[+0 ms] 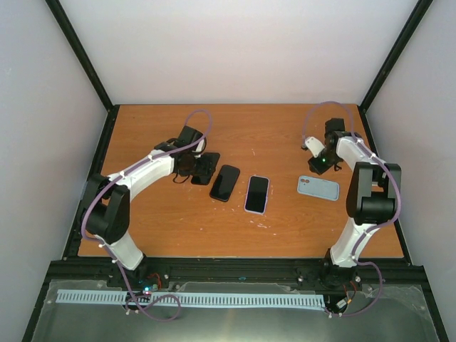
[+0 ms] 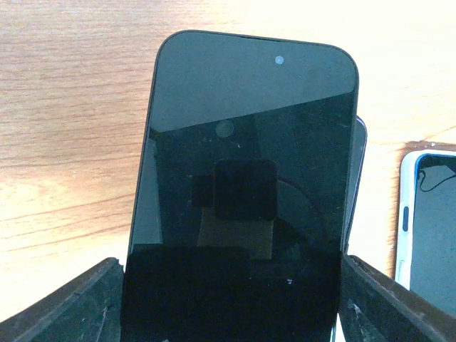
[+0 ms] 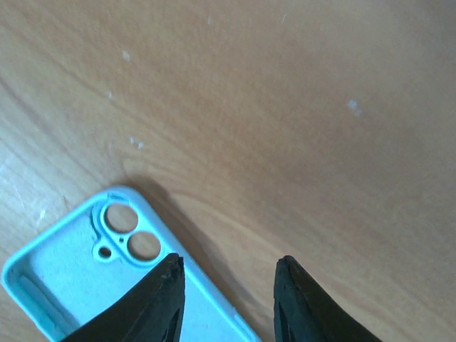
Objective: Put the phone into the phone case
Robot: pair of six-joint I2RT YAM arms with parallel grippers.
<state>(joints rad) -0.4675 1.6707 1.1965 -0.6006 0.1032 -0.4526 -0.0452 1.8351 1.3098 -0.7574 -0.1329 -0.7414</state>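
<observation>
Phone [image 2: 242,164]: black, glossy, dark screen

Dark phone [image 2: 246,142] fills the view, screen up, clamped between the left gripper's [image 2: 231,262] fingers [image 2: 64,306], one on each long edge. Peeking out behind its right side is another dark edge [image 2: 358,178]. Further right, a white-rimmed phone [image 2: 410,214] lies on the wooden table [image 2: 71,107].

— Any writing, brand or number to read?
— None. Dark glass on the phone [image 2: 242,178], no lettering.
— And on the case [image 3: 64,285]?
— Plain blue, no logo or label legible.
</observation>
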